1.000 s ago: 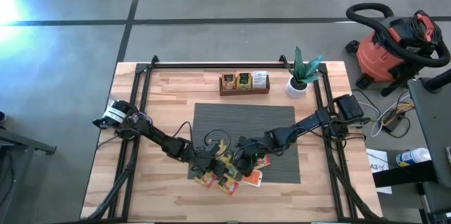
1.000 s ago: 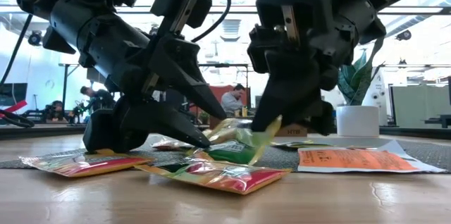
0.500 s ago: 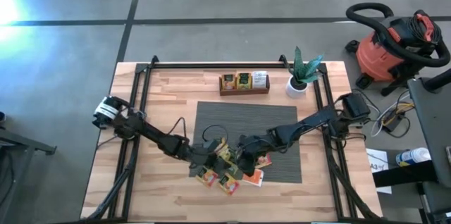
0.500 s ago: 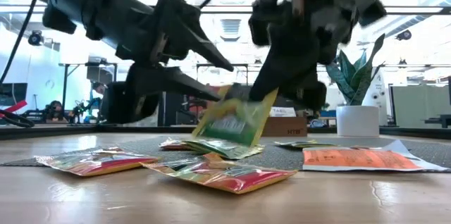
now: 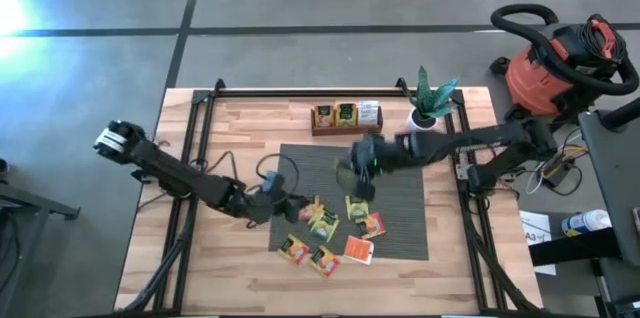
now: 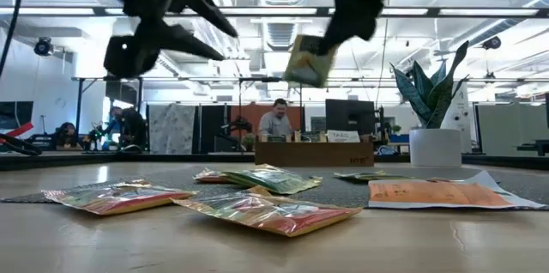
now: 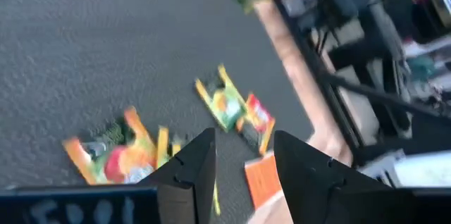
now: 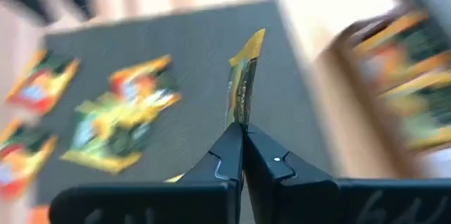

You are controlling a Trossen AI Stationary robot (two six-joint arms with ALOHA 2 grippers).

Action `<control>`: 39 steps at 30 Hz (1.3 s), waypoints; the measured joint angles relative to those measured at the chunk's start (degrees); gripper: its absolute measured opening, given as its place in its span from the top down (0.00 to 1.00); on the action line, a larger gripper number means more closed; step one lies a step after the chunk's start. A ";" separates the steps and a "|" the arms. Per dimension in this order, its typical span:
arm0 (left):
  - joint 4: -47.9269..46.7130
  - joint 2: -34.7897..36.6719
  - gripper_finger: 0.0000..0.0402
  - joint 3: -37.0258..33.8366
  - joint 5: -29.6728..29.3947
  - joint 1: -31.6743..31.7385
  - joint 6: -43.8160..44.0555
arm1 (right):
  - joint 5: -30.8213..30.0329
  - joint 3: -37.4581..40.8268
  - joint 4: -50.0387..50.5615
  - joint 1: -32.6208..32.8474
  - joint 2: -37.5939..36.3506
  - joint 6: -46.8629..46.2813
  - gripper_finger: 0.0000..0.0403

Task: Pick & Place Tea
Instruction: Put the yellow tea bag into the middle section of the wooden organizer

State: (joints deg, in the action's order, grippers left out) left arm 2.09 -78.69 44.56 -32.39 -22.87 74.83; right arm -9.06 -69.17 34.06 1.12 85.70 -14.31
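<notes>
The right gripper (image 8: 242, 134) is pinching one yellow-green tea sachet (image 8: 242, 90) shut, lifted over the grey mat (image 5: 400, 168). The left gripper (image 7: 239, 155) is hanging spread and empty. Three sachets are sitting in the wooden tray (image 5: 347, 129); several more are lying loose (image 5: 322, 220).

Open-plan office or lab, desks with monitors (image 6: 347, 117), seated person (image 6: 276, 122), shop vacuum (image 5: 556, 68)

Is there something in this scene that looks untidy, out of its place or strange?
Yes. The tea sachets lie scattered and overlapping at the grey mat's front edge, some spilling onto the wooden table, unlike those standing upright in the tray. The right gripper holds one sachet by its edge in mid-air.
</notes>
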 joint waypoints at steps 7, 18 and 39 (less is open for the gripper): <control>-1.22 6.22 0.66 0.02 -9.07 -0.59 -3.35 | 3.24 -5.90 1.29 -14.32 0.29 13.74 0.98; -1.67 12.38 0.66 -0.84 -4.07 6.33 -15.42 | 12.31 -9.69 3.56 -31.29 10.22 24.11 0.98; 0.92 13.06 0.66 -3.90 21.24 32.19 -22.36 | 16.29 -18.36 11.05 -34.81 24.09 43.49 0.98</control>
State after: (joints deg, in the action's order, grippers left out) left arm 3.02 -65.63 40.66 -11.16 9.32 52.47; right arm 7.23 -87.53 45.11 -33.69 109.79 29.17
